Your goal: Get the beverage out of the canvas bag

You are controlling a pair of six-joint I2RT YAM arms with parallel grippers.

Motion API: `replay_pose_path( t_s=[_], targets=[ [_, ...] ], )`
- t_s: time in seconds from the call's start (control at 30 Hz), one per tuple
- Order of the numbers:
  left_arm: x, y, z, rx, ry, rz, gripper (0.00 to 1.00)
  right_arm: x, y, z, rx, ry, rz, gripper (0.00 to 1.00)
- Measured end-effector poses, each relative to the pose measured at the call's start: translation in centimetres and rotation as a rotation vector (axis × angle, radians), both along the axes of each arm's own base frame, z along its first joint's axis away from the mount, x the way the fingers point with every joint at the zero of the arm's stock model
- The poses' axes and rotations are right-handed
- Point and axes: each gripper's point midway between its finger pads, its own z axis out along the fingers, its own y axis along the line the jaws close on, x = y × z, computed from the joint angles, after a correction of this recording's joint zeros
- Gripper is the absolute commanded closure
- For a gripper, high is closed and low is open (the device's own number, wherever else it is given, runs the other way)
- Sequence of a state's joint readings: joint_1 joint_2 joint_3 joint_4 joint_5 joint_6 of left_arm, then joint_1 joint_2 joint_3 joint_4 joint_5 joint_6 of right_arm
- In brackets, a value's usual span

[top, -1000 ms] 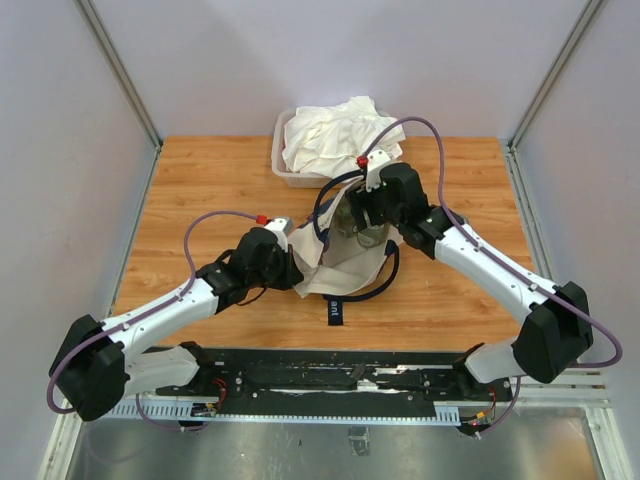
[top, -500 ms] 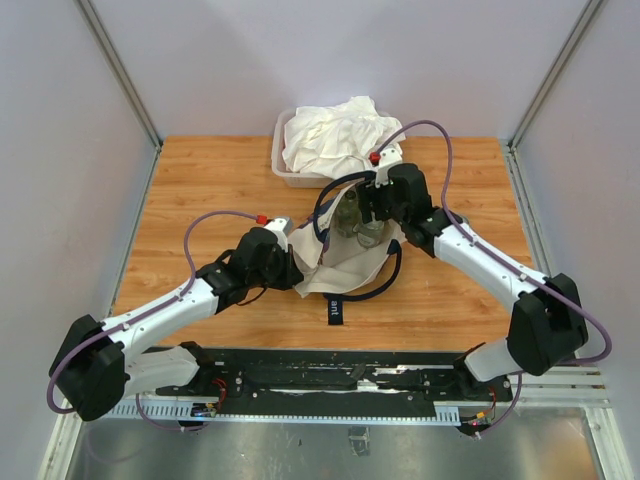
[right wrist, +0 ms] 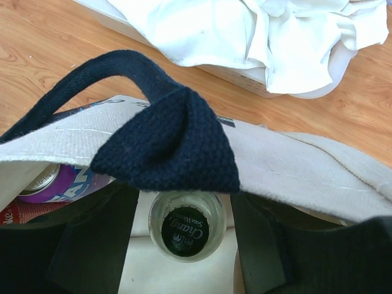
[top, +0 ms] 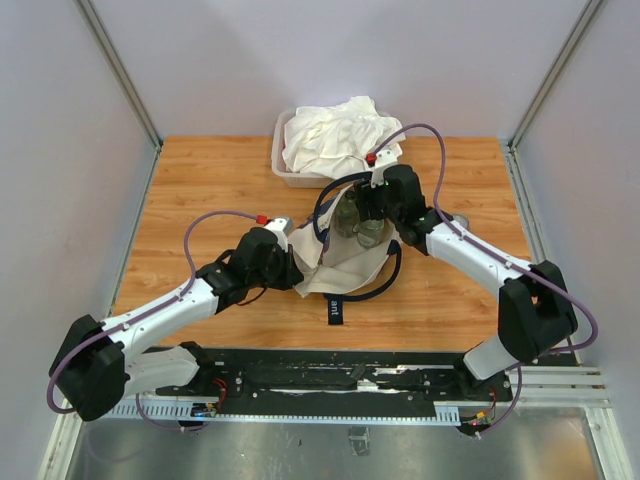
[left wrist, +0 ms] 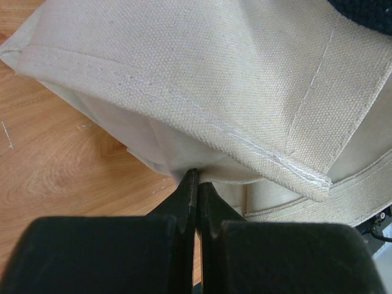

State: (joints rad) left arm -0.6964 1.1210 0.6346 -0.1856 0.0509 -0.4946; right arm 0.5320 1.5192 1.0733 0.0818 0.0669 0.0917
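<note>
One can's out already. On the table [top: 200,180] the canvas bag [top: 345,262] lies mid-board, mouth toward the far side. Your left gripper [left wrist: 196,184] is pinched tight on a fold of its cloth at the near-left edge. Your right gripper [right wrist: 187,242] is at the mouth under the navy handle [right wrist: 165,141], jaws apart either side of the beverage bottle [right wrist: 185,234], gaps showing, no contact visible. The bottle is inside, cap facing the gripper, with a purple can [right wrist: 52,184] beside it. Left to do: close, pull clear, set down.
</note>
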Motion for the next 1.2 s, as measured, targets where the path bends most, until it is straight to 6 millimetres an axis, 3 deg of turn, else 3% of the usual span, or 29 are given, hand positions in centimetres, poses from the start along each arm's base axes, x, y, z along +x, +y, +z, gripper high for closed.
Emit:
replay_pose_path(
  t_s=[0.5,0.93,1.1,1.13,1.17,1.2],
  targets=[
    [0.0,-0.1,-0.1,0.0,0.004,-0.003,1.0,-0.4,-0.2,-1.3,-0.005,0.02,-0.004,0.44],
    [0.0,-0.1,-0.3,0.002,0.006,-0.003,1.0,0.1,-0.5,-2.9,-0.023,0.046,-0.016,0.56],
    [0.1,-0.1,-0.3,0.003,0.005,-0.003,1.0,0.2,-0.4,-3.5,-0.009,0.062,-0.015,0.69],
    [0.1,-0.1,-0.3,0.003,0.005,-0.003,1.0,0.3,-0.4,-3.4,-0.005,0.058,-0.014,0.89],
    [0.1,-0.1,-0.3,0.003,0.005,-0.003,0.99,0.3,-0.3,-3.3,-0.004,0.055,-0.013,0.98],
    [0.1,-0.1,-0.3,0.003,0.006,-0.003,0.99,0.3,-0.3,-3.3,-0.006,0.053,-0.012,0.99]
  ],
)
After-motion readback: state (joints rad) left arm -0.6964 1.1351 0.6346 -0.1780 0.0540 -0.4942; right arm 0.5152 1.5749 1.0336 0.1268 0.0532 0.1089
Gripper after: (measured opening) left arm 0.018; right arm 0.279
